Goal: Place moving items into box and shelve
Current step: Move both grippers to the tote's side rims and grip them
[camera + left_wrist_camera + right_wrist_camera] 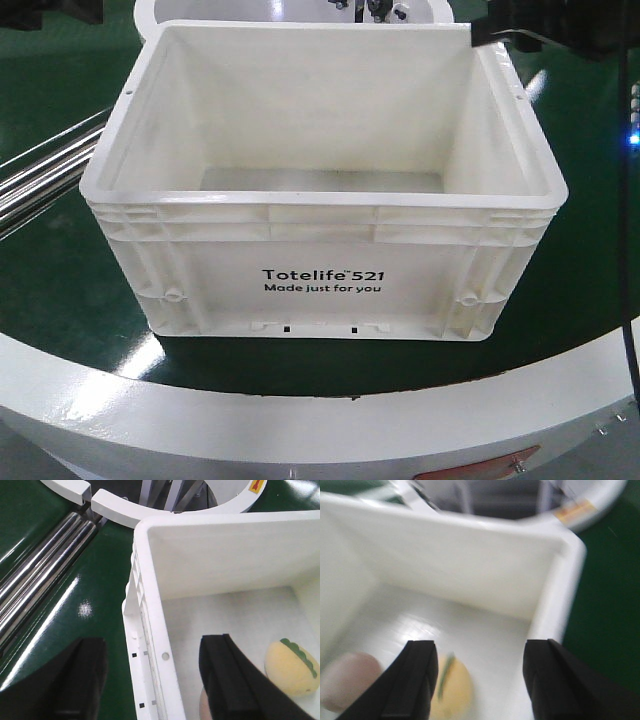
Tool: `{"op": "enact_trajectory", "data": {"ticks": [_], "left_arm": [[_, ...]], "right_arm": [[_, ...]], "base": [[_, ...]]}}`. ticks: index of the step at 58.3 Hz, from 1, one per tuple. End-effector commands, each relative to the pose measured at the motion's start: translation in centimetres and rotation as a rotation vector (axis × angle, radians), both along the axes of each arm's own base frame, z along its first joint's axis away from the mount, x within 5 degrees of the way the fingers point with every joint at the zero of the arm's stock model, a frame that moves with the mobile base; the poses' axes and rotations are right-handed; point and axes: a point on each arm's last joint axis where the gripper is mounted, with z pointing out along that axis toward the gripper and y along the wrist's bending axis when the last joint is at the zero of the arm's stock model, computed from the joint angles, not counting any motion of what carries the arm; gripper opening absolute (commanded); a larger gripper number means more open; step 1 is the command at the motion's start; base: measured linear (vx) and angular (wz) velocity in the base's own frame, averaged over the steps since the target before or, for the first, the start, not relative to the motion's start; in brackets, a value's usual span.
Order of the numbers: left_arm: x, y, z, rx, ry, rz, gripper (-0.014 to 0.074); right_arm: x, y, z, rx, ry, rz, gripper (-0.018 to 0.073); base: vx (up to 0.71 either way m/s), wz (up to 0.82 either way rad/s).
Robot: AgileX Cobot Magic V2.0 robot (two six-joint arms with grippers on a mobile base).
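On the table (60,300), the box (320,255) sat broadside. The left hand (155,676), spread wide, hovered above its end wall; the right hand (480,675), slightly less wide, hung inside, the opposite wall at 3 o'clock. The cream ball (291,667) and pink ball (347,680) lay within.

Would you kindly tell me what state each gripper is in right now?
Left gripper: open, holding nothing, above the wall of the box.
Right gripper: open, holding nothing, above the box interior.
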Motion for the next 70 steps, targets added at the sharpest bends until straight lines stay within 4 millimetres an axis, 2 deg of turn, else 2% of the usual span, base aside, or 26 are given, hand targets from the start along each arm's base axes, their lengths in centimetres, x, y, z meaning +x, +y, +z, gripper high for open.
{"op": "enact_trajectory", "data": {"ticks": [1, 13, 26, 38, 55, 70], "left_arm": [[-0.3, -0.3, 2.4, -0.055, -0.097, 0.012, 0.0512], [1.3, -0.6, 0.8, -0.046, -0.036, 0.010, 0.0512], [2.7, -0.8, -0.8, -0.047, 0.014, 0.008, 0.0512], [3.5, -1.6, -1.6, -0.119, 0.040, -0.018, 0.0512], [4.6, -1.8, -3.2, -0.108, 0.090, -0.036, 0.0512], [4.6, -4.7, -4.5, 0.029, 0.097, -0.103, 0.0512]], "right_arm": [[-0.1, -1.6, 2.5, -0.057, -0.007, -0.159, 0.0446], [1.0, -1.3, 2.4, -0.064, 0.040, -0.159, 0.0447], [3.0, -1.0, 0.8, -0.068, 0.062, -0.159, 0.0447], [4.6, -0.7, -1.1, -0.080, 0.109, -0.158, 0.0447], [5.7, -0.5, -2.3, -0.086, 0.132, -0.157, 0.0447], [5.8, -0.5, -2.6, -0.088, 0.151, -0.159, 0.0433]], "base": [[0.00, 0.00], [0.00, 0.00], [0.00, 0.00], [0.00, 0.00], [0.00, 0.00], [0.00, 0.00]]}}
